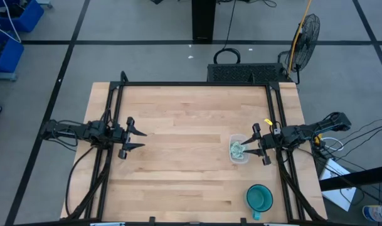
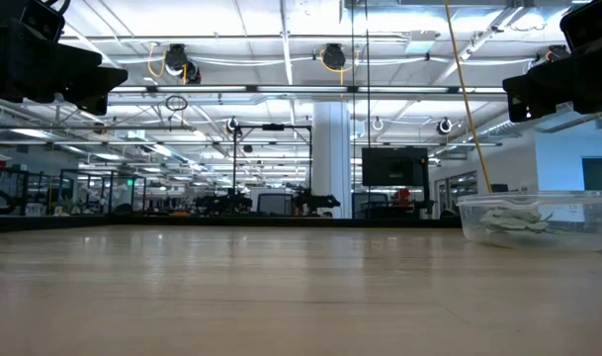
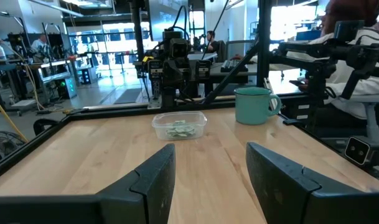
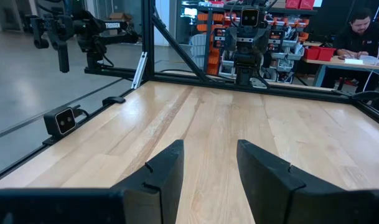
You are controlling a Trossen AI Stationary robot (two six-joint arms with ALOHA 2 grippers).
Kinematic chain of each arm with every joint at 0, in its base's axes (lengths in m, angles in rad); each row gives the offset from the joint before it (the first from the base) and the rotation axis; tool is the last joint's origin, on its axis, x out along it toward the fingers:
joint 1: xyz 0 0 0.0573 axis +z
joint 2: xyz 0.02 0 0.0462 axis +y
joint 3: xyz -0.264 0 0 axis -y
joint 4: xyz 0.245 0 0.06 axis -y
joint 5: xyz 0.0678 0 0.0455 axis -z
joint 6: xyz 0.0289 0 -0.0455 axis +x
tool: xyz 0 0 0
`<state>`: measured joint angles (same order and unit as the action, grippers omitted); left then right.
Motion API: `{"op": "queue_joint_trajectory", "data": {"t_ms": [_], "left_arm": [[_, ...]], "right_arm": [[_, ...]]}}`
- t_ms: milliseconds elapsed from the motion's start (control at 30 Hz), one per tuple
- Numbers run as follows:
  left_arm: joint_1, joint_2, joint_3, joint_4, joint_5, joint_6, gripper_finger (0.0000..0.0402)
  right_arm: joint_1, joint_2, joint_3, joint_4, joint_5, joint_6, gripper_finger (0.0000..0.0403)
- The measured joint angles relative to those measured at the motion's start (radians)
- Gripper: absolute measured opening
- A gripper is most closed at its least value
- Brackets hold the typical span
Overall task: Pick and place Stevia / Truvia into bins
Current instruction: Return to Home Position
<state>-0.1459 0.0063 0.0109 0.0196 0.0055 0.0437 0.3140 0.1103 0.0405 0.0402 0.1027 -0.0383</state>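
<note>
The clear plastic bin [image 1: 239, 150] stands on its base at the right side of the table, with the pale green and white Stevia packets [image 1: 238, 149] heaped inside it; bin [image 2: 534, 219] and packets [image 3: 180, 130] also show in the low and left wrist views. My right gripper [image 1: 261, 145] is open, held above the table just right of the bin, fingers pointing left. My left gripper [image 1: 135, 139] is open too, raised near the left edge, pointing right across the table. I see no packets on the bare wood.
A round teal cup with a handle [image 1: 259, 198] stands near the table's front right corner, also seen as the cup [image 3: 254, 105] in the left wrist view. The black frame rail [image 1: 197, 83] runs along the far edge. People sit at desks beyond the table.
</note>
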Motion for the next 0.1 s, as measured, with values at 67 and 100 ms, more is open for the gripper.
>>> {"op": "queue_joint_trajectory", "data": {"t_ms": [67,100], "left_arm": [[0.0,0.0,0.0,0.0,0.0,0.0,0.0202],[0.0,0.0,0.0,0.0,0.0,0.0,0.0203]], "right_arm": [[0.0,0.0,0.0,0.0,0.0,0.0,0.0141],[0.0,0.0,0.0,0.0,0.0,0.0,0.0141]]}}
